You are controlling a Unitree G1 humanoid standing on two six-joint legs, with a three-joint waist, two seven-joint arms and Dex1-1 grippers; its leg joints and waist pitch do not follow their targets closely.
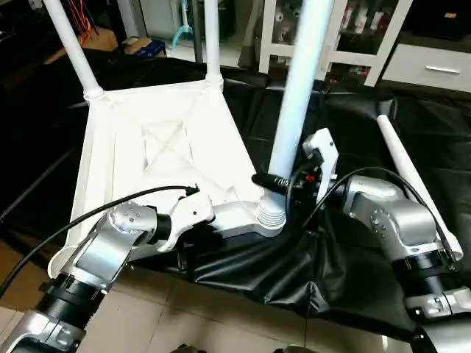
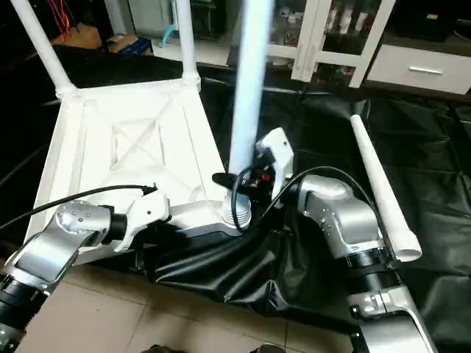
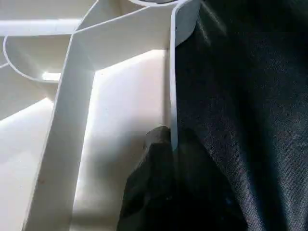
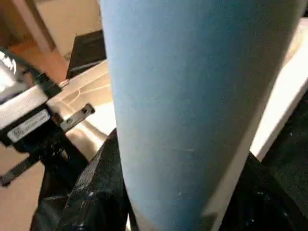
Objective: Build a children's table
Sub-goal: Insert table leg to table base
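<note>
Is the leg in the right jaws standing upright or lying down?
Upright: the leg rises from the near corner socket of the top.

Left end effector (image 3: 171, 144) pinched closed low at centre, right end effector (image 1: 274, 181) clamped, forearms converging.

1. A black cloth (image 1: 346, 132) covers the low work surface, and its near edge hangs in folds over the tiled floor (image 1: 221, 316).
2. The white table top (image 1: 140, 147) lies upside down on the cloth's left part, ribbed underside up.
3. One loose white leg (image 2: 379, 187) lies flat on the cloth at the right, well apart from the top.
</note>
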